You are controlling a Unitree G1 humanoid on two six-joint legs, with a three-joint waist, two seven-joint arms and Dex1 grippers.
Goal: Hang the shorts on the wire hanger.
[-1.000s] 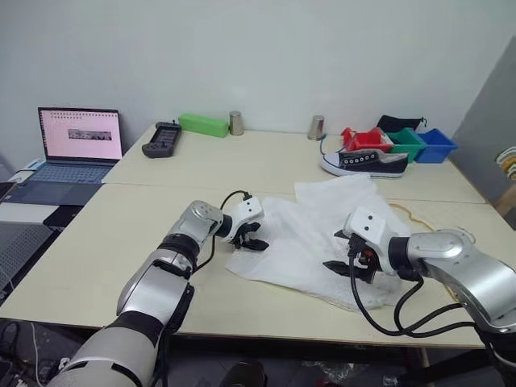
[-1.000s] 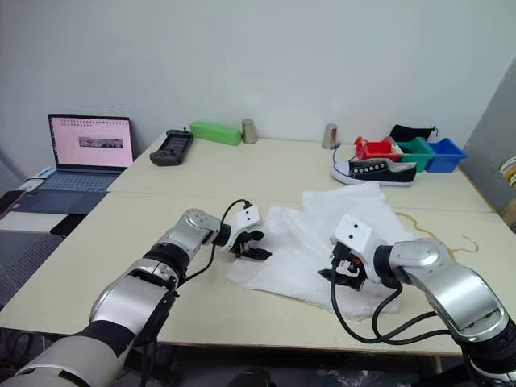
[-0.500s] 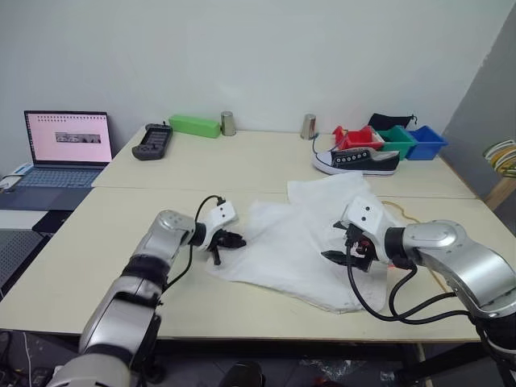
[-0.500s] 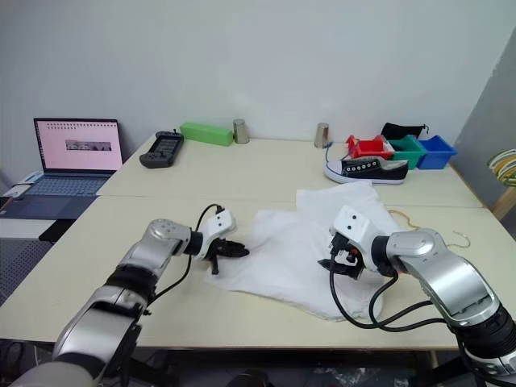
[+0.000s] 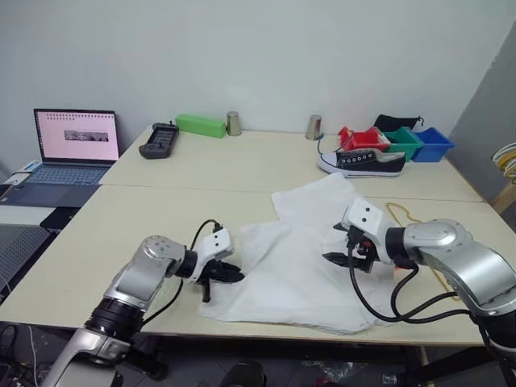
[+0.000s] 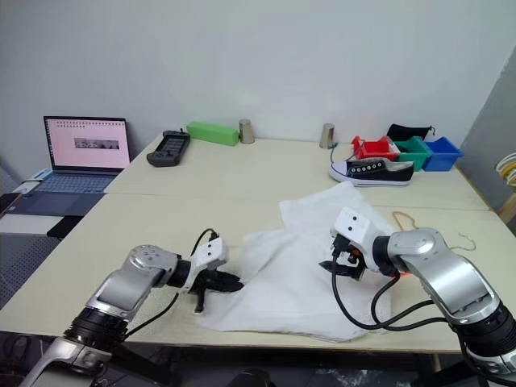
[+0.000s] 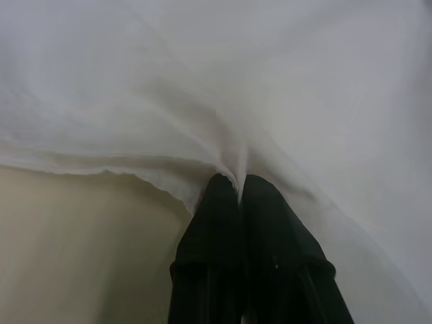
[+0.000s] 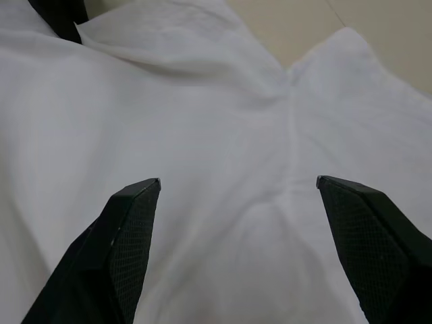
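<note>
The shorts (image 5: 302, 254) lie spread on the tabletop (image 5: 121, 234) in the lower middle of the frame, their long axis running from the lower left up toward the upper right, where one corner points at the sneaker (image 5: 363, 161). The left hand (image 5: 228, 275) is closed, pinching the fabric's lower-left edge. The right hand (image 5: 343, 246) hovers over the cloth's right part, fingers spread wide and holding nothing. The wire hanger (image 5: 419, 234) lies at the right, partly hidden behind the right arm. A laptop (image 5: 72, 149), remote (image 5: 160, 139), green box (image 5: 201, 125), two metal cups (image 5: 234, 122) and coloured bins (image 5: 403, 141) stand well apart at the back.
</note>
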